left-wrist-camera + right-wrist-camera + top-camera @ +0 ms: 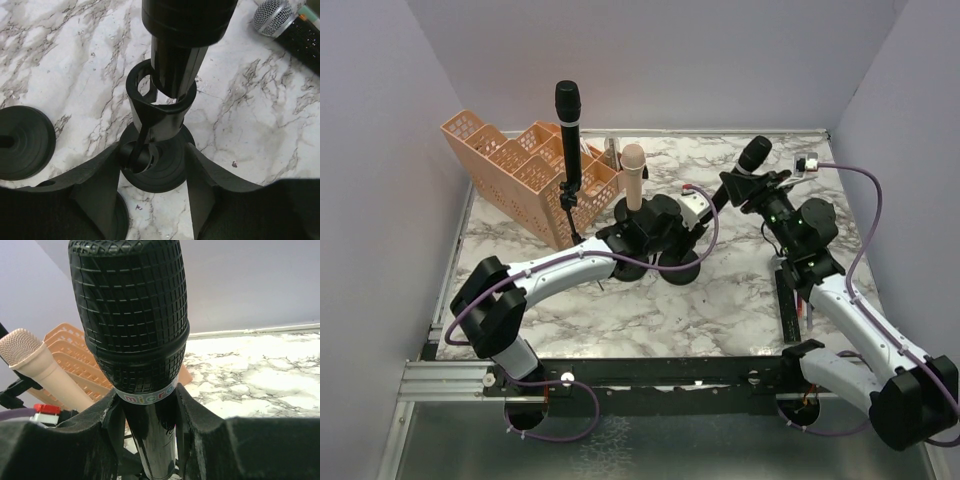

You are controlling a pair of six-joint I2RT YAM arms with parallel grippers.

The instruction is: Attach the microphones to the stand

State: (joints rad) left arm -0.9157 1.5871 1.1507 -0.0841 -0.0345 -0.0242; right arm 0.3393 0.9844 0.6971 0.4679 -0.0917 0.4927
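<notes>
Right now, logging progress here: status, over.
Left end effector open around stand clip. Right end effector shut on black microphone, unmounted. Silver-mesh microphone loose on table. Left arm crowds the stands.

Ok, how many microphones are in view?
4. One black microphone upright on the tall stand by the basket; the pink microphone upright at the left hand; a second black microphone in the right hand; the silver-headed microphone lying on the table.

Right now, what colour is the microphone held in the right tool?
Black microphone, grid-textured head; right wrist view shows it best.
</notes>
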